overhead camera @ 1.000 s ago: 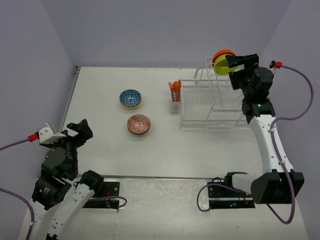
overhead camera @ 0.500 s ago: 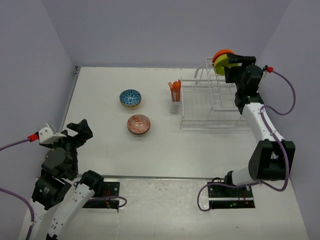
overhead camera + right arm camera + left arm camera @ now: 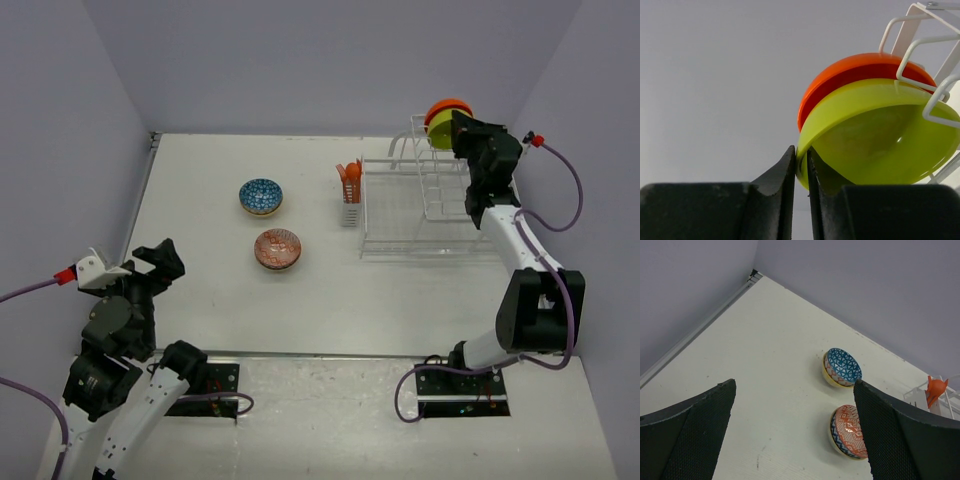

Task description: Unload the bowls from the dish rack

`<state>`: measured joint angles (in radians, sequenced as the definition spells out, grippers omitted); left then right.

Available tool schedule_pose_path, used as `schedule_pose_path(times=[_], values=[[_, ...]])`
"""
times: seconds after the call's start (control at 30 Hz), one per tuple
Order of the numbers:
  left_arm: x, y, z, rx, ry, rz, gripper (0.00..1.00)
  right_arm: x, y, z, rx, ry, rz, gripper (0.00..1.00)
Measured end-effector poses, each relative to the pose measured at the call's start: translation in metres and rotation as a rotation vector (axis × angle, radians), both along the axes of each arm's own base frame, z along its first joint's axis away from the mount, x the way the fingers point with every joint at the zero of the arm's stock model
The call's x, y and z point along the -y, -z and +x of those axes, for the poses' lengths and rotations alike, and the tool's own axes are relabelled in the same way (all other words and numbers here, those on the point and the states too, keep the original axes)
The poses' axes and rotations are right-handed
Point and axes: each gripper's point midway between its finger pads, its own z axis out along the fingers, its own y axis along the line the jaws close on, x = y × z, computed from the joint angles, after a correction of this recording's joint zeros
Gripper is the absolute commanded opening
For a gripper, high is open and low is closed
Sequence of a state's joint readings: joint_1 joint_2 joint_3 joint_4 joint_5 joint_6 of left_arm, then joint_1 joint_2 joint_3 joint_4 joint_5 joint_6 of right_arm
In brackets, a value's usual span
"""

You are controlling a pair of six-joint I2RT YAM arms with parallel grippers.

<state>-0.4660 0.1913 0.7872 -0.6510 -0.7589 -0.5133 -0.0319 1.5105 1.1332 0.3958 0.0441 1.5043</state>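
1. White counter (image 3: 220,300) is walled in grey; the left fingers (image 3: 690,430) are spread wide, empty.
2. The blue bowl (image 3: 261,196) and red-brown bowl (image 3: 278,249) are set on it.
3. On the dish rack (image 3: 420,215), the yellow-green bowl (image 3: 875,135) is stood on edge against the orange bowl (image 3: 855,65), its rim pinched between the narrow right fingers (image 3: 780,200).

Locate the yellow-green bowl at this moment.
In the top view the yellow-green bowl stands on edge far right, high in the dish rack, against the orange bowl, its rim pinched by the right gripper.
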Motion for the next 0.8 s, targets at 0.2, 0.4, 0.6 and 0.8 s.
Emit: schedule_pose_path(times=[0.2, 0.4, 0.6, 0.8], values=[[0.0, 0.0, 0.0, 0.002, 0.0, -0.001, 1.0, 0.001, 0.0, -0.012, 0.025, 0.015, 0.044, 0.0], [0.0, 0.0, 0.0, 0.002, 0.0, -0.001, 1.0, 0.006, -0.002, -0.027, 0.063, 0.044, 0.099, 0.0], [0.0, 0.0, 0.0, 0.002, 0.0, -0.001, 1.0, 0.007, -0.02, -0.039, 0.152, 0.043, 0.109, 0.0], [0.0, 0.0, 0.0, 0.002, 0.0, -0.001, 1.0, 0.004, -0.05, -0.054, 0.251, 0.023, 0.123, 0.0]])
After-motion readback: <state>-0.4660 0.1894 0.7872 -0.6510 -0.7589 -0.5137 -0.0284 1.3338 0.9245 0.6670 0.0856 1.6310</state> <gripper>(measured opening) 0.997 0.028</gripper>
